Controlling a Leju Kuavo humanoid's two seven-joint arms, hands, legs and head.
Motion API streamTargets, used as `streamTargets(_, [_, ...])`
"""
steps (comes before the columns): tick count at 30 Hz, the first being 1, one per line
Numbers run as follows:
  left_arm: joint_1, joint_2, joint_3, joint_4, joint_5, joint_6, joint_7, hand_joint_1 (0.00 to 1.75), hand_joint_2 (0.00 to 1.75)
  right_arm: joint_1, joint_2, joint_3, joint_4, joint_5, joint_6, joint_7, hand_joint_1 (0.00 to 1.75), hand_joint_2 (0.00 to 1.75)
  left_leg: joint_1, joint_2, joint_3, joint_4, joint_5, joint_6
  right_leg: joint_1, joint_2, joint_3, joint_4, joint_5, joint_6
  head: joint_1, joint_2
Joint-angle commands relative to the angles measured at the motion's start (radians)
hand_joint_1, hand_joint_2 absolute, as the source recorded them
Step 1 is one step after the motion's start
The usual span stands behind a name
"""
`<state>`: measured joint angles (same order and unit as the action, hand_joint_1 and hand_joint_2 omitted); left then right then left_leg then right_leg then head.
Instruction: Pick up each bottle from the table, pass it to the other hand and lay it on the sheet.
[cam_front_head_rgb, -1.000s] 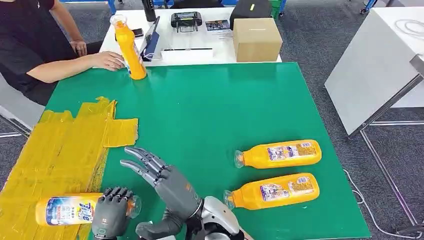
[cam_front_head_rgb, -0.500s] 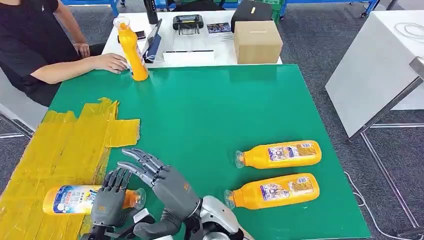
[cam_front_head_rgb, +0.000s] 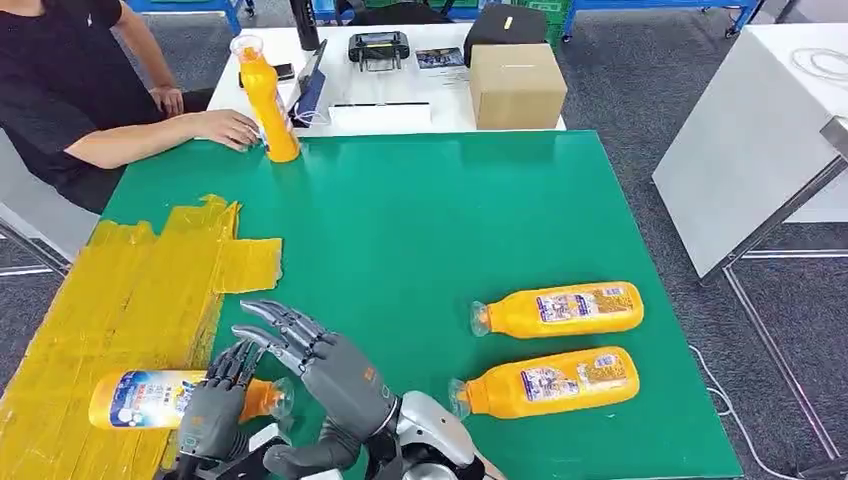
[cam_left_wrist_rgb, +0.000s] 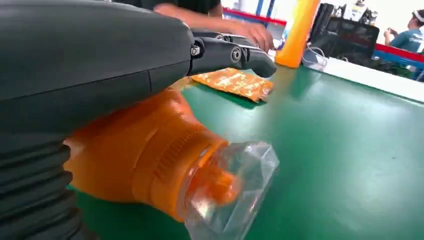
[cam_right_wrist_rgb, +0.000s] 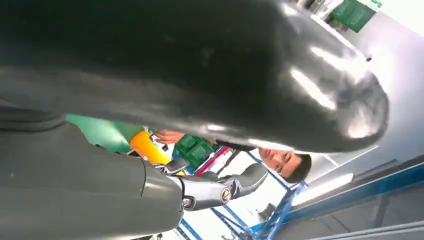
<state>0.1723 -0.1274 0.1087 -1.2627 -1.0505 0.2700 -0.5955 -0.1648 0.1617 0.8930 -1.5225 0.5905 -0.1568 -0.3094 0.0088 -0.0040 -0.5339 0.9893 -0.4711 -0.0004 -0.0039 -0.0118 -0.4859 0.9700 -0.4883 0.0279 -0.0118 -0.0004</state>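
My left hand (cam_front_head_rgb: 212, 412) sits at the near edge of the green table (cam_front_head_rgb: 420, 220), fingers extended over the neck end of the bottle on the sheet (cam_front_head_rgb: 165, 398); whether they still press it or merely lie above it cannot be determined, since the hand covers the contact area. That bottle lies on its side, its labelled body on the yellow sheet (cam_front_head_rgb: 120, 300) and its clear cap (cam_left_wrist_rgb: 235, 192) projecting onto the green surface. In the left wrist view the orange shoulder sits directly under the palm, and the label end is cut off behind the hand. My right hand (cam_front_head_rgb: 325, 365) is just beside the left, fingers spread and straight, holding nothing; its wrist view is largely blocked by the dark hand body. Further right, two bottles lie on their sides, the nearer bottle (cam_front_head_rgb: 545, 382) and the farther bottle (cam_front_head_rgb: 558, 308), close together but apart, caps toward me-left. At the far edge an upright bottle (cam_front_head_rgb: 266, 100) stands beside a person's hand (cam_front_head_rgb: 228, 128). Beyond it a cardboard box (cam_front_head_rgb: 516, 85) rests on a white table (cam_front_head_rgb: 390, 90).
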Motion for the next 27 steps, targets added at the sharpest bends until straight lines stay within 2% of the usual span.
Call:
streamTargets(1, [0.078, 0.029, 0.068, -0.01, 0.158, -0.259, -0.057, 0.0, 0.0, -0.043, -0.008, 0.006, 0.072, -0.005, 0.016, -0.008, 0.0, 0.0, -0.001, 0.007, 0.0, -0.001, 0.0, 0.0, 0.0, 0.007, -0.002, -0.001, 0.002, 0.0, 0.0, 0.0])
streamTargets(6, [0.113, 0.051, 0.103, -0.047, 0.257, -0.419, -0.094, 0.0, 0.0, -0.052, -0.004, 0.007, 0.084, -0.015, 0.028, -0.018, 0.0, 0.0, 0.0, 0.01, -0.001, -0.002, 0.001, 0.0, 0.001, 0.011, -0.004, -0.002, 0.004, -0.001, 0.0, 0.0])
streamTargets(10, [0.144, 0.052, 0.109, -0.143, 0.441, -0.54, -0.103, 0.0, 0.0, -0.05, -0.004, 0.004, 0.086, -0.016, 0.028, -0.018, 0.0, 0.0, 0.0, 0.009, -0.001, -0.001, 0.001, 0.0, 0.001, 0.009, -0.003, -0.001, 0.004, 0.0, 0.0, 0.0])
streamTargets(12, [0.15, 0.041, 0.118, -0.193, 0.516, -0.557, -0.103, 0.0, 0.0, -0.041, -0.005, -0.003, 0.083, -0.016, 0.026, -0.019, 0.0, 0.0, 0.0, 0.007, -0.001, 0.0, 0.0, 0.0, 0.001, 0.008, -0.003, -0.001, 0.003, 0.0, 0.0, 0.0])
streamTargets(19, [0.146, 0.031, 0.13, -0.199, 0.51, -0.567, -0.103, 0.0, 0.0, -0.038, -0.007, -0.005, 0.081, -0.016, 0.025, -0.018, 0.0, 0.0, 0.0, 0.003, -0.002, -0.001, 0.0, 0.001, 0.0, 0.003, -0.004, -0.001, 0.002, 0.0, 0.0, 0.0])
streamTargets(22, [0.14, -0.052, 0.194, -0.336, 0.68, -0.59, -0.103, 0.0, 0.0, 0.003, -0.005, -0.041, 0.061, -0.007, -0.009, -0.022, 0.0, 0.0, 0.0, 0.002, -0.005, 0.0, 0.0, 0.0, 0.0, 0.003, -0.007, -0.001, 0.001, 0.0, 0.0, 0.0])
streamTargets(23, [0.129, -0.116, 0.253, -0.401, 0.757, -0.665, -0.103, 0.0, 0.0, 0.026, -0.01, -0.057, 0.046, 0.001, -0.023, -0.024, 0.0, 0.0, 0.001, 0.001, -0.007, 0.001, 0.0, 0.001, 0.001, 0.002, -0.008, -0.001, 0.001, 0.0, 0.0, 0.0])
streamTargets(25, [0.118, -0.2, 0.316, -0.502, 0.842, -0.709, -0.099, 0.0, 0.0, 0.06, -0.019, -0.08, 0.019, 0.017, -0.044, -0.031, 0.0, 0.0, 0.001, -0.001, -0.009, 0.002, 0.0, 0.001, 0.001, 0.0, -0.008, -0.001, 0.001, 0.0, 0.0, 0.0])
streamTargets(27, [0.151, -0.222, 0.295, -0.61, 0.965, -0.704, -0.089, 0.0, 0.0, 0.117, -0.037, -0.116, -0.036, 0.028, -0.074, -0.052, 0.0, 0.0, 0.001, -0.001, -0.011, 0.003, 0.0, 0.001, 0.001, -0.001, -0.011, 0.0, 0.0, 0.001, 0.0, 0.0])
